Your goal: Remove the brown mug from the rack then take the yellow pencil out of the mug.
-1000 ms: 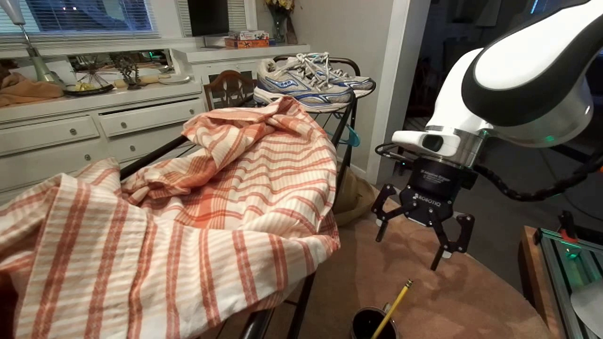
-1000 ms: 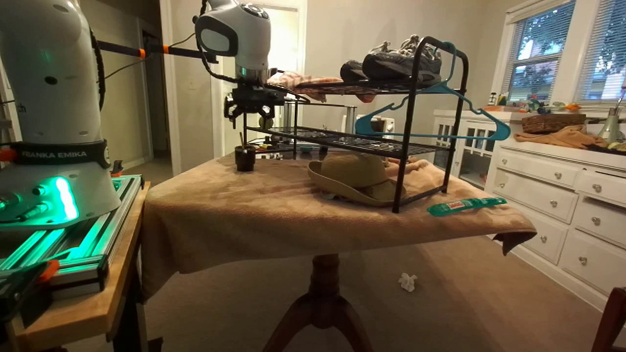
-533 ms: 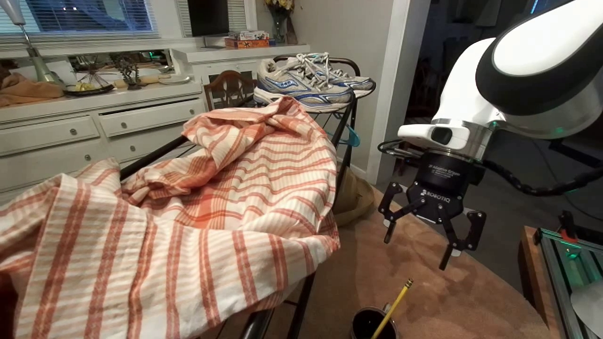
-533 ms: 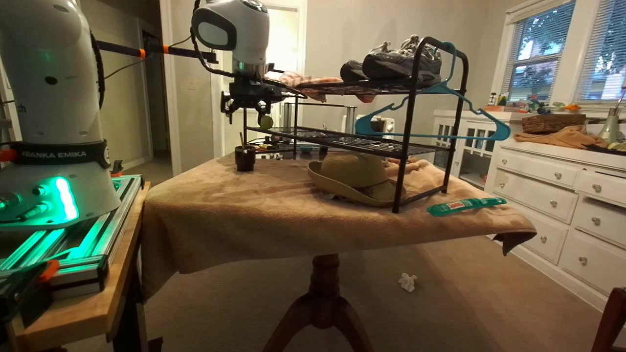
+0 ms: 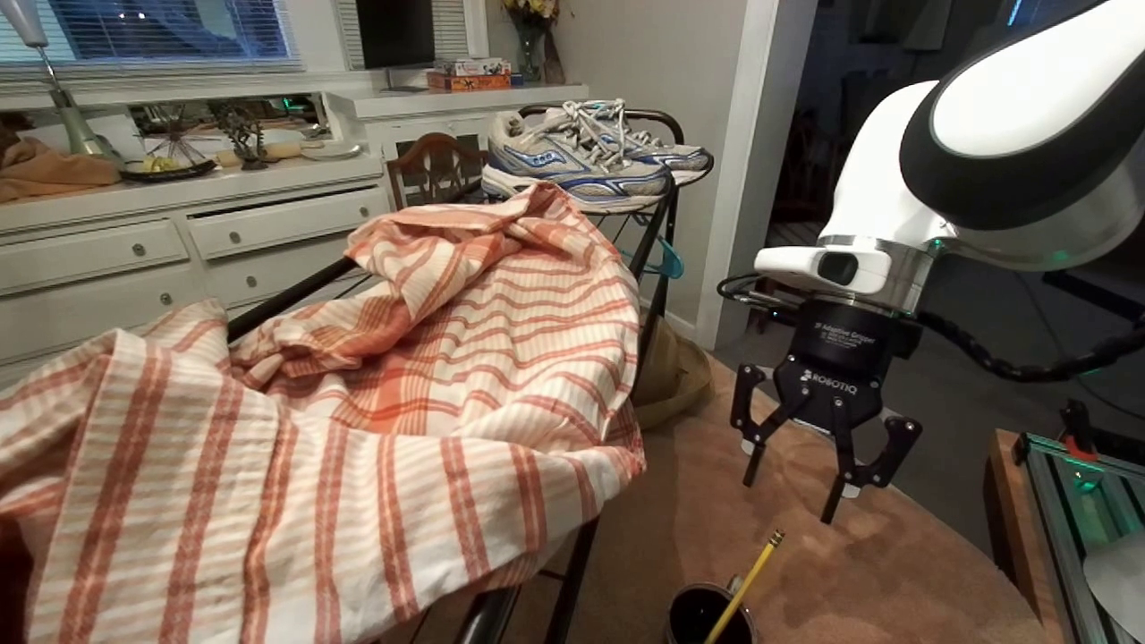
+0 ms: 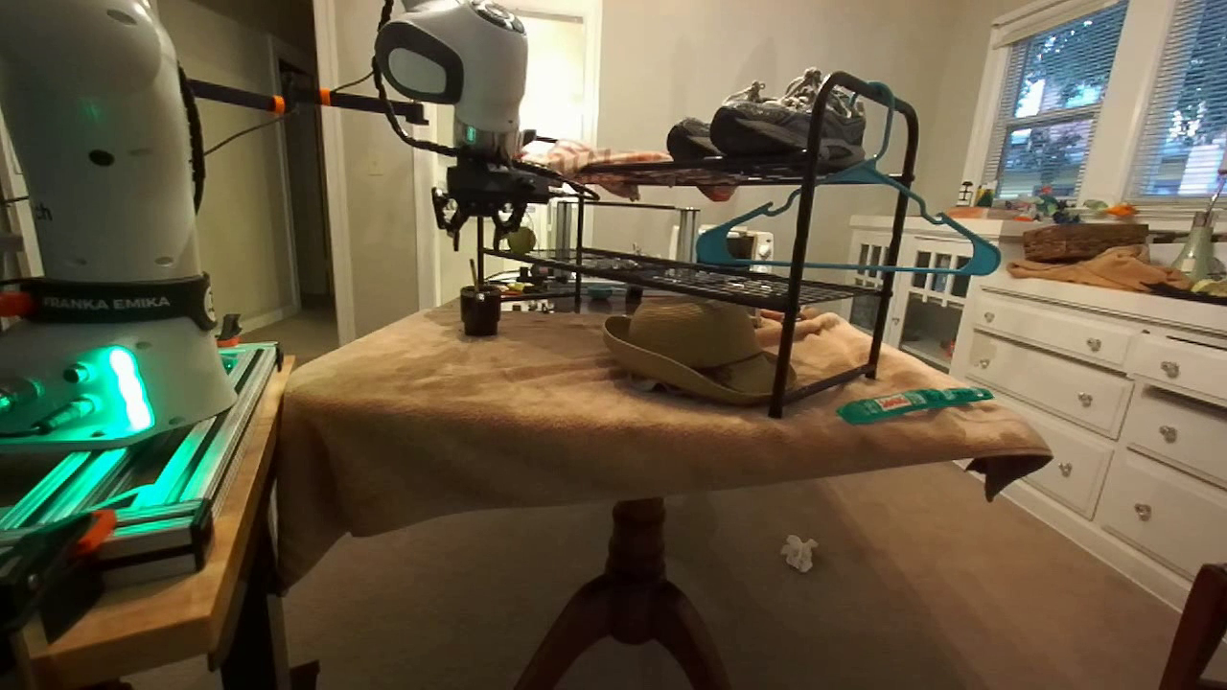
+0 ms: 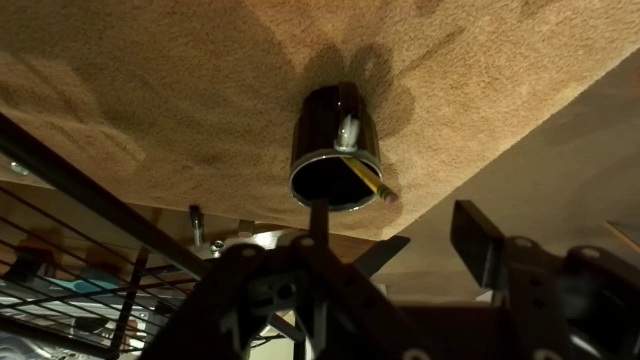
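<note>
1. Brown mug [image 7: 310, 125]: one, with one handle [image 7: 348, 117].
2. Yellow pencil [image 7: 363, 173]: one.
3. Claw [image 5: 789, 501]: one, with two fingers [image 5: 832, 503].
4. Robot arm [image 5: 1011, 116]: one.
5. Rack [image 6: 805, 211]: one, with two wire shelves [image 6: 705, 274].
6. Shoes [image 5: 572, 174]: two.
7. Orange-and-white striped cloth [image 5: 501, 349]: one.
8. Teal hanger [image 6: 860, 174]: one.
9. Brimmed hat [image 6: 695, 335]: one.
10. Flat green packet [image 6: 930, 400]: one.
11. Crumpled white scrap [image 6: 798, 553]: one.
12. Draped surface [image 6: 537, 422]: one.
13. Wooden pedestal [image 6: 636, 546] under the surface: one.
14. Small objects [image 6: 599, 290] beyond the rack: too blurred to count.

Clear between gripper [image 5: 789, 503] and yellow pencil [image 5: 745, 586], lower right in an exterior view; fenced off leftward by the rack [image 5: 573, 581]!
</note>
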Action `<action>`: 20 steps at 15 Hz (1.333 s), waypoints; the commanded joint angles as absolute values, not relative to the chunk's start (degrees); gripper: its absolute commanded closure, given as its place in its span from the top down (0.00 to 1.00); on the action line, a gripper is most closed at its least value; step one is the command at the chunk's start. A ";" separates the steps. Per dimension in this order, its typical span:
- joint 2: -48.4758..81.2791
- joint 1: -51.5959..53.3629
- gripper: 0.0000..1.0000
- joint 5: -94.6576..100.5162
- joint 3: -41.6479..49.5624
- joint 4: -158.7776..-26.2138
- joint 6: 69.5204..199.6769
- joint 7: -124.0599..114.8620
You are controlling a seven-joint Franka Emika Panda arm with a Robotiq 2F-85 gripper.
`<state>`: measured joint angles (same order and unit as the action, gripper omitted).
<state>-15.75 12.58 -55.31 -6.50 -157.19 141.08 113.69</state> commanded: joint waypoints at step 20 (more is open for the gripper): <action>-10.45 13.79 0.29 -62.68 -8.65 -157.22 141.99 117.52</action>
<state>-11.27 14.02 -61.48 -7.94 -157.24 140.51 115.94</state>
